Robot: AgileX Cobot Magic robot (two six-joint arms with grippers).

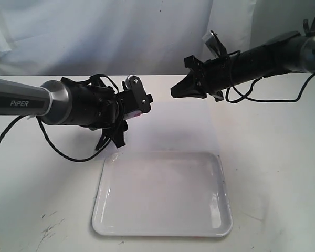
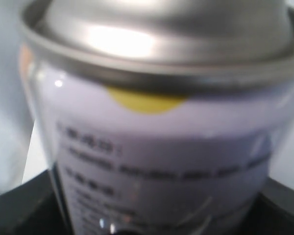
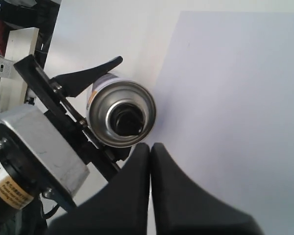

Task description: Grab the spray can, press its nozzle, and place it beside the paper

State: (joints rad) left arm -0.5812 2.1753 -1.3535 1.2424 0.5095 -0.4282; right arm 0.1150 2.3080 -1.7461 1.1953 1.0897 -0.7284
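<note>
Metal likely makes the spray can (image 1: 136,97) stiff yet slick, so the left gripper (image 1: 123,113) clamps its body near the paper (image 3: 235,122); right gripper (image 3: 150,147) pinched together, empty.

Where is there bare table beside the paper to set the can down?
Best is the bare table right of the paper and tray. The paper's left side is crowded by the left arm and the held spray can, and the tray borders its front.

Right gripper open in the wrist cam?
No: the right gripper has both fingers pressed together, tips beside the spray can.
</note>
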